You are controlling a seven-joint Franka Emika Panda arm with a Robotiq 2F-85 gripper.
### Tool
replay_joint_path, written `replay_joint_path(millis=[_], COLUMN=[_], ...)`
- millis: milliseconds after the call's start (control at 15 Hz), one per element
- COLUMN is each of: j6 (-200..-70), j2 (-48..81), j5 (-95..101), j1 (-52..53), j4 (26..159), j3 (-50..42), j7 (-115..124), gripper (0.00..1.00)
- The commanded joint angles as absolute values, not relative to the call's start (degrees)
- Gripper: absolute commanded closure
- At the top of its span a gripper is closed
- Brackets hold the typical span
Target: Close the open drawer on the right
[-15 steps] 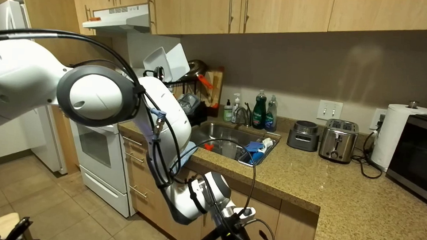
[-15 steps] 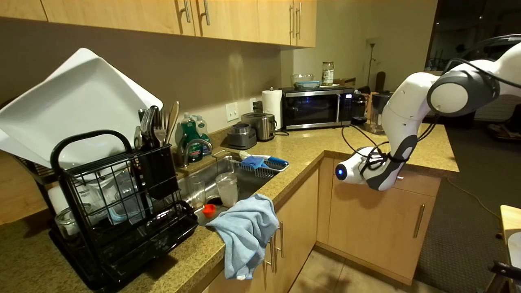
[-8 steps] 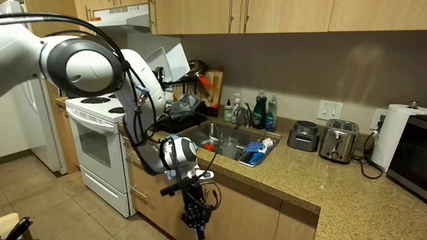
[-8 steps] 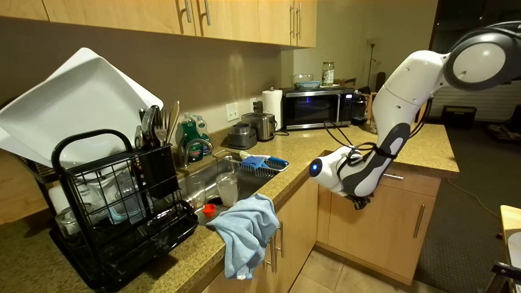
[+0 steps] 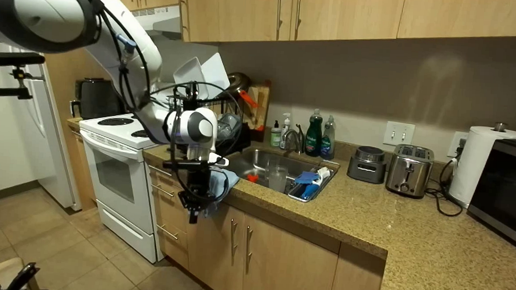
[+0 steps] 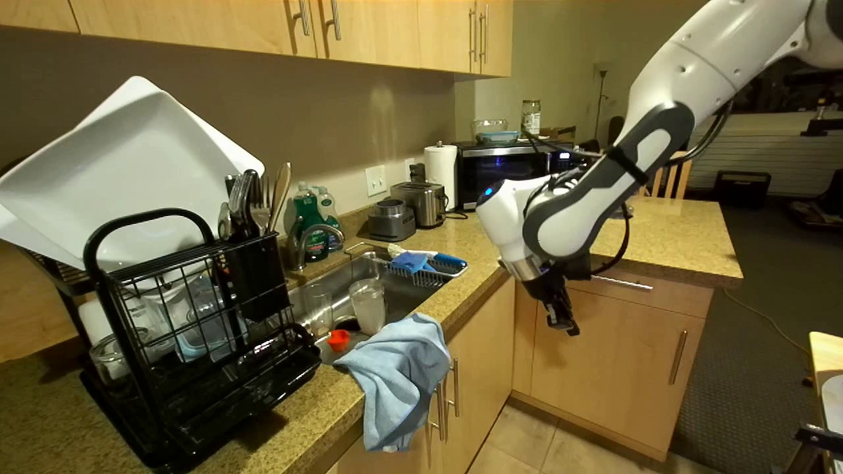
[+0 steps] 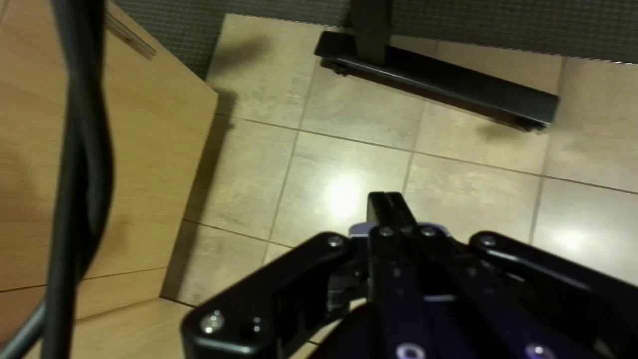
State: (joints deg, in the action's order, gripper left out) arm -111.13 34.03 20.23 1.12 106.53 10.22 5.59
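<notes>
The right-hand drawer (image 6: 678,296) is a light wood front below the counter, in an exterior view. It looks flush with the cabinet. Its metal bar handle (image 6: 622,282) is partly hidden behind my arm. My gripper (image 6: 571,329) hangs in the air in front of that cabinet, pointing down and apart from the drawer. It also shows in an exterior view (image 5: 193,218), where the right-hand drawer is out of view. In the wrist view my gripper (image 7: 387,195) has its black fingertips together with nothing between them, over the tiled floor.
A cabinet door (image 6: 612,368) is below the drawer. The granite counter (image 5: 347,216) edge and a blue towel (image 6: 402,382) are near the arm. Drawers by the stove (image 5: 163,191) look shut. A black stand foot (image 7: 438,80) is on the floor.
My arm has pulled back and up, away from the right-hand cabinet, and the gripper has turned to point down. More of the drawer handle shows. The drawer front looks unchanged.
</notes>
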Motion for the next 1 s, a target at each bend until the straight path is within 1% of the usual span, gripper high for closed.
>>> replay_joint_path(millis=[0,200,400,933], j6=[-108.48,-104.81,-103.16,-106.23], j2=[23.93,18.50,14.22,3.52], j5=[6.55,-1.19,-4.59,-4.25], j1=[-0.07,0.46,1.18,1.99], j4=[111.14,111.53,112.68,119.33], j3=[11.11,9.99,8.61,5.79], j7=[-3.36,-5.93,-5.09,-1.73], gripper=[1.00,1.00,1.00,1.00])
